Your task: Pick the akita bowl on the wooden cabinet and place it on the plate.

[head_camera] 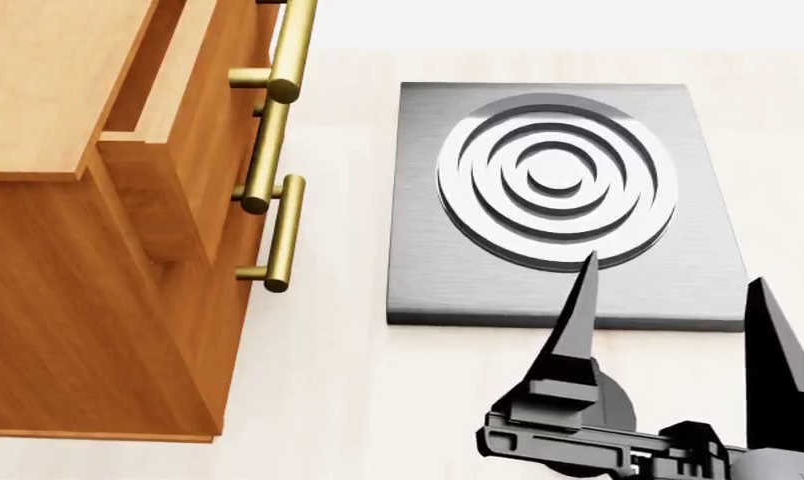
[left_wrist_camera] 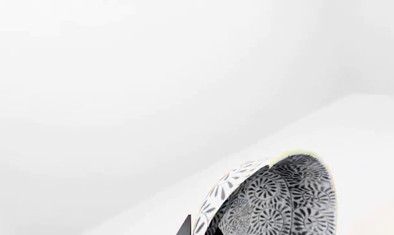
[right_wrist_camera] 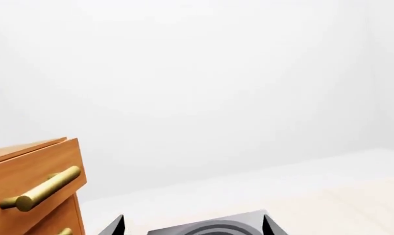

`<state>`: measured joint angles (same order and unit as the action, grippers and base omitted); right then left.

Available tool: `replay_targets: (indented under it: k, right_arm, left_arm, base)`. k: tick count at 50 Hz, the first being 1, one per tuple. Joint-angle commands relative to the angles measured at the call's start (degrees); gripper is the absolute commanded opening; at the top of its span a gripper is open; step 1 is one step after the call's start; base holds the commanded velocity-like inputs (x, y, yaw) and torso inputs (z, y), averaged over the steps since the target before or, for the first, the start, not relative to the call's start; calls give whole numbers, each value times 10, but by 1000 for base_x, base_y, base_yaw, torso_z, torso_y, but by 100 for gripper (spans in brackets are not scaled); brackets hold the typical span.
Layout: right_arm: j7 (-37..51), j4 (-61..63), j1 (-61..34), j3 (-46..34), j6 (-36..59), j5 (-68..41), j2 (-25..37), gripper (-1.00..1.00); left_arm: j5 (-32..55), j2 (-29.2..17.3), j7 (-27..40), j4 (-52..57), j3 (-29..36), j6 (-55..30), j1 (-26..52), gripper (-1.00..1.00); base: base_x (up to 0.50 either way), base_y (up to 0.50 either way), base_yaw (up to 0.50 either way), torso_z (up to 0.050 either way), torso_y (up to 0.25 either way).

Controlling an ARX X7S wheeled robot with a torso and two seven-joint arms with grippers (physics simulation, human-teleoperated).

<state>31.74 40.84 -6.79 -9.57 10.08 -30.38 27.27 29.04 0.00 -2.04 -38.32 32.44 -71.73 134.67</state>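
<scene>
Left gripper: both dark fingertips show at the edge of the left wrist view, one on each side of the wall of the akita bowl (left_wrist_camera: pixel 275 198); whether the jaws are clamped on the bowl cannot be told from these slivers.
Akita bowl: fills the lower part of the left wrist view, tipped on its side so the dark floral inside faces the camera; the pale rim runs along its upper edge. Behind it is only a plain white background. It does not appear in the head view.
Right gripper (head_camera: pixel 669 320): in the head view its two dark tapered fingers stand spread wide with nothing between them, tips pointing at the near edge of the metal burner plate (head_camera: pixel 562 205). The right wrist view shows both tips, one at (right_wrist_camera: pixel 115 226), flanking that same plate.
Metal burner plate: grey square slab with raised concentric rings, lying flat on the pale countertop (head_camera: pixel 349 400), just to the right of the wooden cabinet (head_camera: pixel 82 300).
Wooden cabinet: orange-brown, with brass bar handles (head_camera: pixel 289 60) facing the burner plate; its top drawer stands pulled out a little.
Plate: not seen in any view.
</scene>
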Motion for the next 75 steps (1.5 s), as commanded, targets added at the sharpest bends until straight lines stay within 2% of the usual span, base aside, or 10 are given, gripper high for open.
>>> replay_targets:
  k: [1, 11, 27, 47, 62, 75]
  right_arm:
    - [4, 13, -1, -5, 5, 2, 2, 100]
    - [12, 32, 2, -2, 9, -1, 8, 100]
    - [16, 38, 3, 3, 7, -5, 13, 100]
    - [22, 48, 3, 8, 7, -13, 18, 100]
    - [26, 53, 3, 13, 6, -18, 22, 100]
    - [27, 54, 4, 14, 4, -18, 24, 100]
  left_arm:
    - [45, 0, 34, 69, 0, -38, 3, -100]
    - [188, 0, 136, 96, 11, -39, 3, -100]
    - [356, -1, 215, 104, 110, 11, 0, -100]
    - [427, -9, 256, 136, 156, 70, -79, -100]
    - [454, -7, 264, 138, 186, 91, -93, -100]
    - [468, -19, 278, 159, 211, 111, -136, -100]
  base:
    - [0, 0, 0, 0, 0]
    - [0, 0, 0, 0, 0]
    - [0, 0, 0, 0, 1]
    - [0, 0, 0, 0, 1]
    - [0, 0, 0, 0, 1]
    - [0, 0, 0, 0, 0]
